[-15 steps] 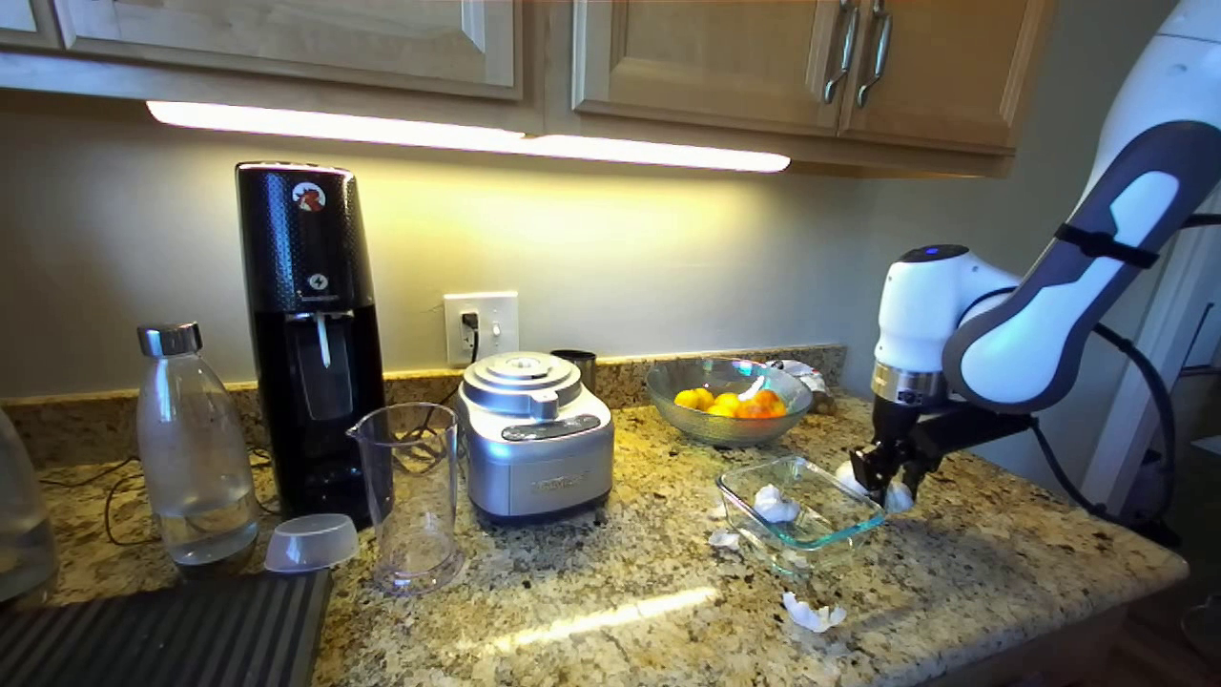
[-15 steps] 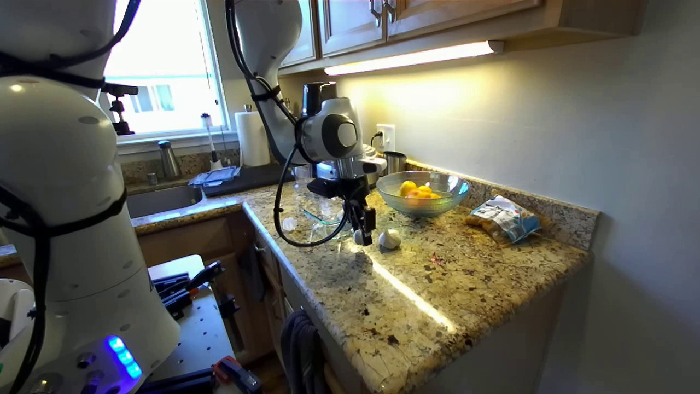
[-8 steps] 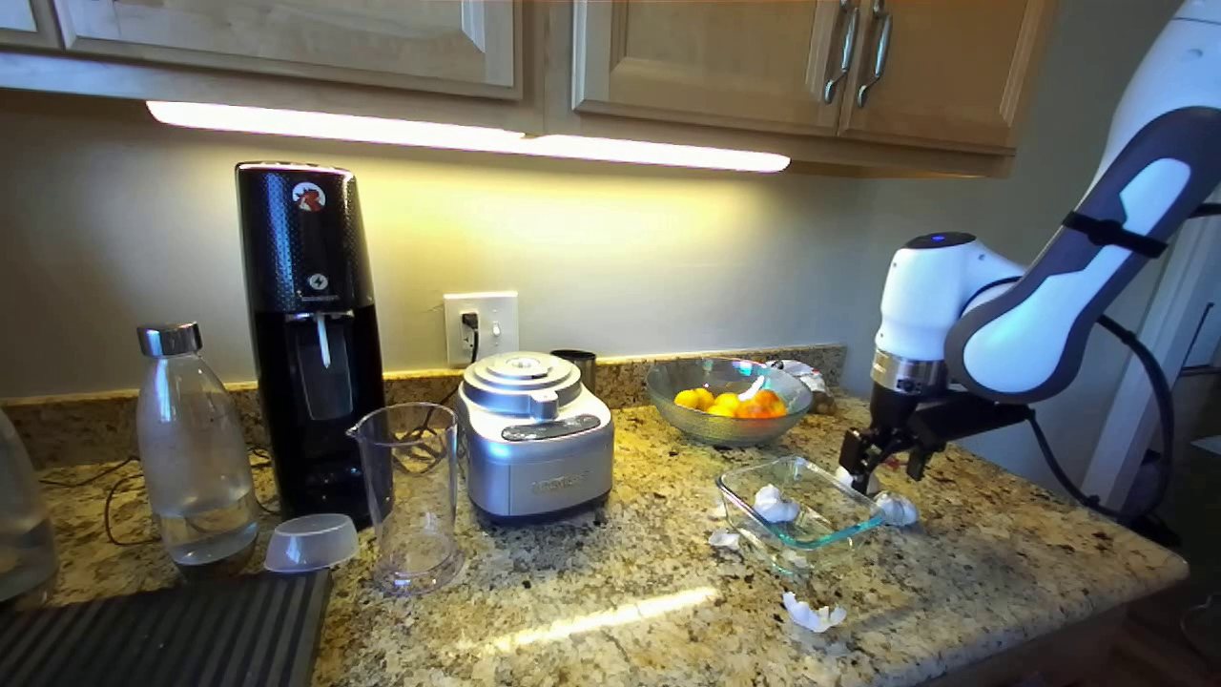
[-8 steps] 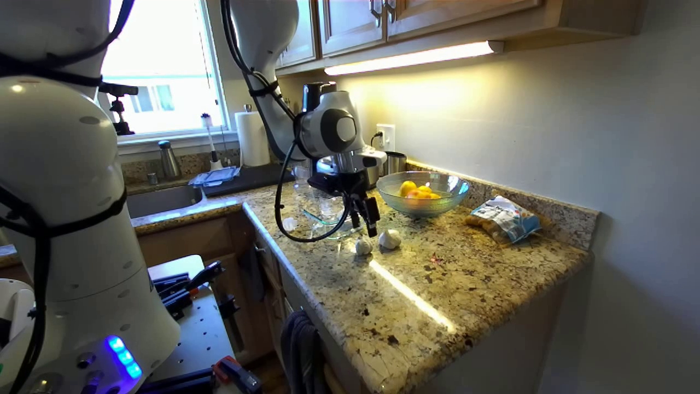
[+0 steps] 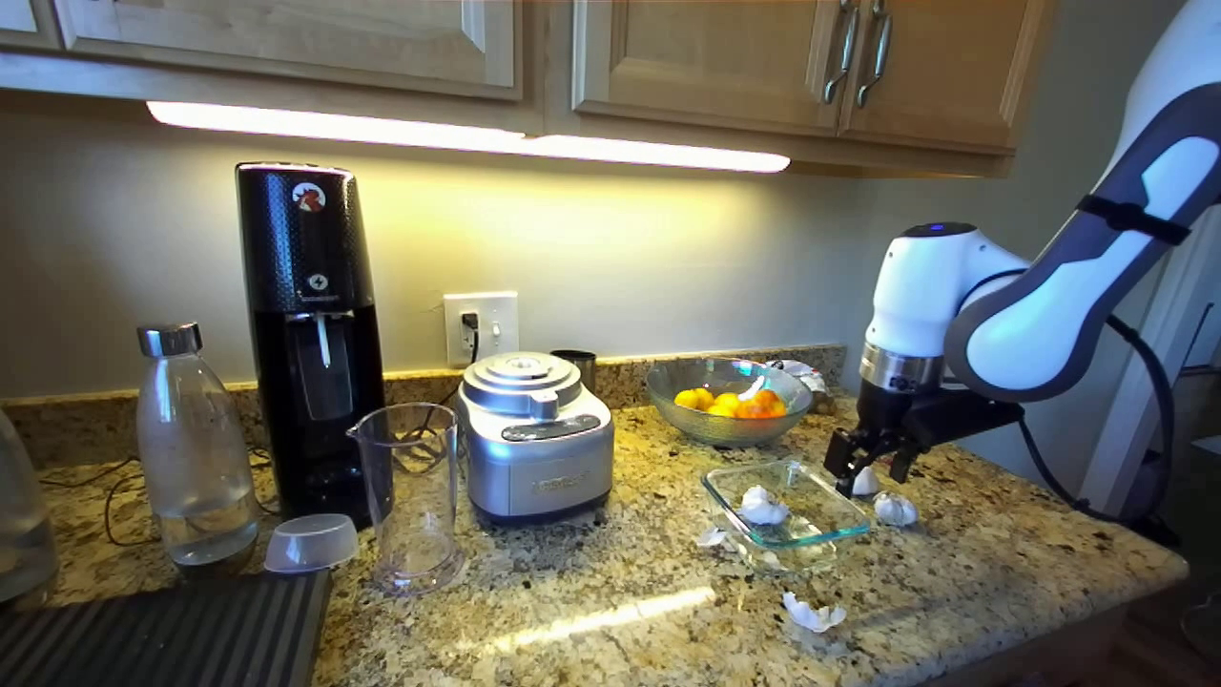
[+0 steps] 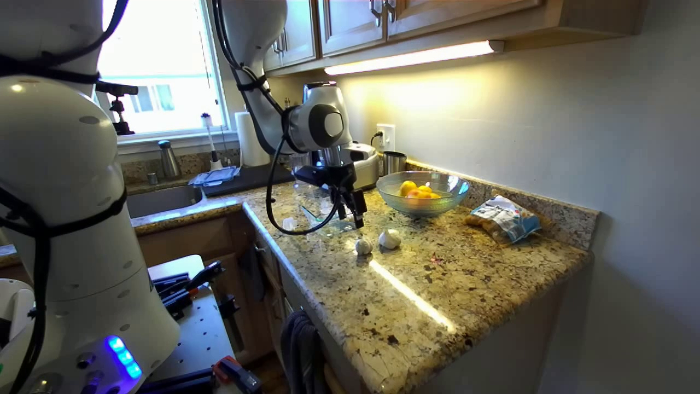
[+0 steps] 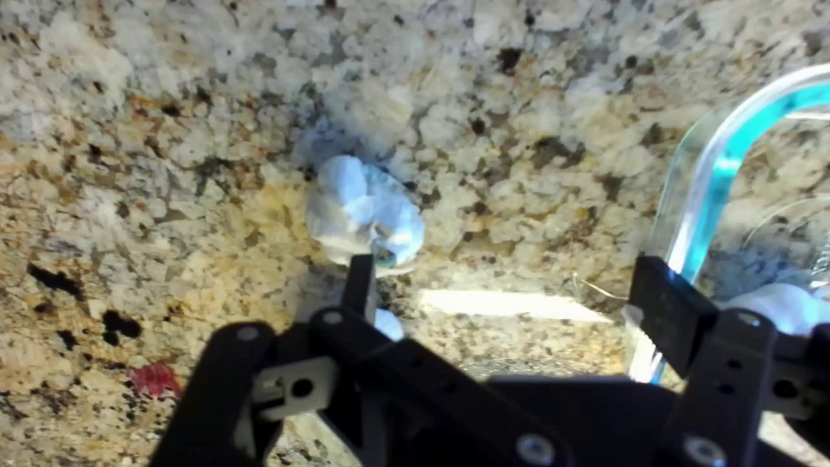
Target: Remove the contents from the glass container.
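Observation:
The glass container (image 5: 777, 542) stands on the counter with a white garlic bulb (image 5: 763, 506) inside it. Two more white bulbs rest on the counter beside it: the nearer bulb (image 6: 363, 246) and a larger bulb (image 6: 390, 239). In the wrist view one bulb (image 7: 366, 211) looks pale blue, while a finger (image 7: 360, 285) partly hides another. My gripper (image 7: 509, 279) is open with nothing between its fingers, above the counter at the container's edge (image 5: 872, 477). Its right finger overlaps the glass rim in the wrist view; whether they touch I cannot tell.
Garlic skin (image 5: 814, 613) lies in front of the container. Behind stands a fruit bowl (image 5: 715, 432), with a snack bag (image 6: 503, 219) near it. A food processor (image 5: 541, 477) and a tall clear tumbler (image 5: 412, 506) stand along the counter.
My gripper has opened and let go of a bulb, which now sits on the counter. It rose and moved toward the container. The container and its bulb have slid slightly away from the arm.

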`<control>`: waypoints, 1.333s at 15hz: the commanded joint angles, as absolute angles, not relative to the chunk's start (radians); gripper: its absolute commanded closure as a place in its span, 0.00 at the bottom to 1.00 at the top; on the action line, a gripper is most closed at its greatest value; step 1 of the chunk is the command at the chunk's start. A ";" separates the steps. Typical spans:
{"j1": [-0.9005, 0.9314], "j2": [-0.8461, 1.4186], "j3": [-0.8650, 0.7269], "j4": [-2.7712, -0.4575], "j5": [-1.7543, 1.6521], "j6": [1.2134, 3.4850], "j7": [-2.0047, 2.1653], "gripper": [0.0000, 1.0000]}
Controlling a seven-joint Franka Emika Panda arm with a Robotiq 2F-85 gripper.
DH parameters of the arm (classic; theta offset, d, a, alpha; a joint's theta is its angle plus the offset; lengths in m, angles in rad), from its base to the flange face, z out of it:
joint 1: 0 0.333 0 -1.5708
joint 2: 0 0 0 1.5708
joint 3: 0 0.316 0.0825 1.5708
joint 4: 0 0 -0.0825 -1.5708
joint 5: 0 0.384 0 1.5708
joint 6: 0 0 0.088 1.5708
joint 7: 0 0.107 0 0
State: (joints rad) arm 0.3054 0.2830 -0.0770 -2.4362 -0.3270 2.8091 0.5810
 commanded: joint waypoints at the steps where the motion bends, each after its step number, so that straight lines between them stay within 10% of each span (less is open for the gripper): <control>1: 0.323 0.221 -0.045 -2.464 -0.329 2.828 0.533 0.00; 20: 0.329 0.384 0.107 -2.242 -0.210 2.820 0.288 0.00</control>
State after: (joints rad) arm 0.3510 0.3232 0.0875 -2.2876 -0.2560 2.8179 0.3532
